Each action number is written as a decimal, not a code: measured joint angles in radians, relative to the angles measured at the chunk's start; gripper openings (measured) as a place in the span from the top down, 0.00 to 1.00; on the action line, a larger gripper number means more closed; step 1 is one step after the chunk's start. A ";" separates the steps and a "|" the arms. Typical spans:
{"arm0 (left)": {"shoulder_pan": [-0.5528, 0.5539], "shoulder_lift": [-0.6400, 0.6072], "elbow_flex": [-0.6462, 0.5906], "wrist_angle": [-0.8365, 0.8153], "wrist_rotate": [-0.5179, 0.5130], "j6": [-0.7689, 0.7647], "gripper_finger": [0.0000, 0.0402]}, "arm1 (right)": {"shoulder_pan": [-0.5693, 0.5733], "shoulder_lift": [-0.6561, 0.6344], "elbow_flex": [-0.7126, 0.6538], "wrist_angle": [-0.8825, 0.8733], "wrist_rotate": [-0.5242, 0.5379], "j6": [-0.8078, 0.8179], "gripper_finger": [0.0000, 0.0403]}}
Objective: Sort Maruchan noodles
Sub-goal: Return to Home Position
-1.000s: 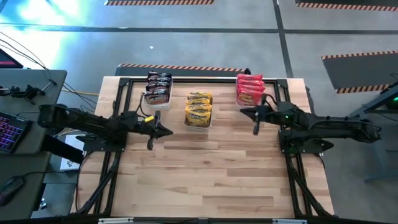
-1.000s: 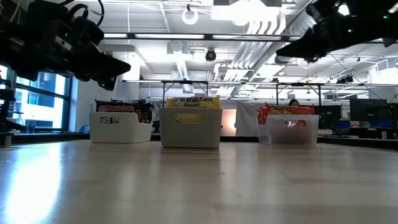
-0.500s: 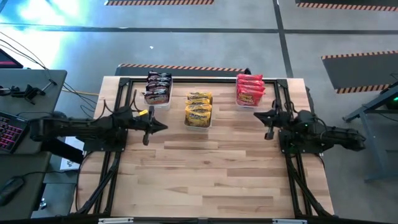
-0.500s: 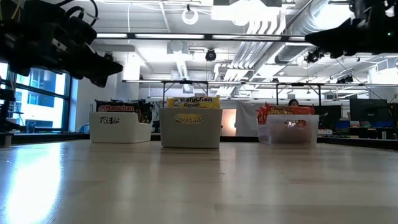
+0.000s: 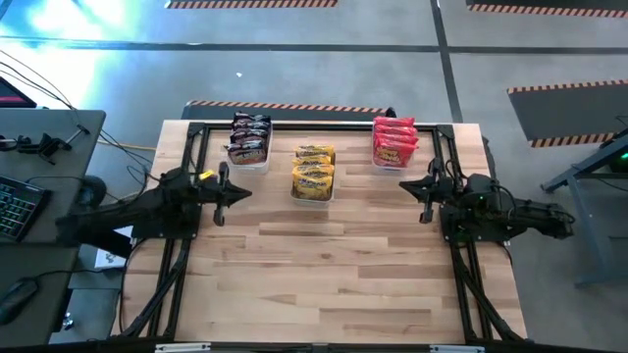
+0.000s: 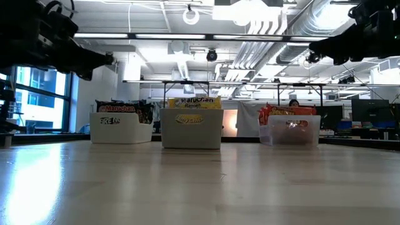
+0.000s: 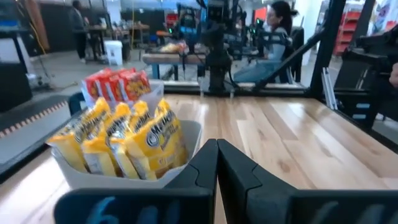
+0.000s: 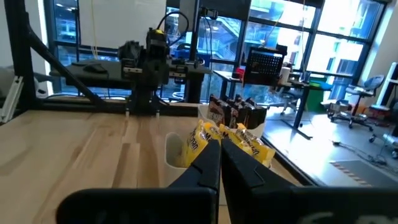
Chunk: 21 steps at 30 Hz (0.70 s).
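Note:
The Maruchan noodles stand sorted by colour in three bins along the table's far edge. The dark packets (image 5: 249, 139) are at the left, the yellow packets (image 5: 314, 173) in the middle and the red packets (image 5: 394, 142) at the right. My left gripper (image 5: 245, 192) is shut and empty. It hangs level above the table by the left frame, pointing toward the yellow packets (image 7: 124, 134). My right gripper (image 5: 405, 183) is also shut and empty, level by the right frame, just near of the red bin.
Black frame rails (image 5: 196, 157) run along the table's left, right and far sides. The bare wooden tabletop (image 5: 324, 265) stretches from the bins to the near edge. A desk with a keyboard (image 5: 18, 206) stands left of the table.
My left gripper has drawn back toward the table's left edge and risen a little, staying shut. My right gripper has drawn back toward the right edge, mostly in the first half second, and is also still shut. The packets and bins have not moved.

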 joint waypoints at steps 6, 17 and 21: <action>0.032 -0.216 0.000 -0.112 -0.006 0.017 1.00 | -0.001 0.000 0.000 -0.001 0.009 0.008 1.00; 0.070 -0.213 0.006 -0.125 -0.009 0.024 1.00 | -0.002 0.006 0.001 -0.275 0.054 0.100 1.00; 0.070 -0.213 0.006 -0.126 -0.009 0.027 1.00 | -0.002 0.010 0.004 -0.288 -0.018 0.149 1.00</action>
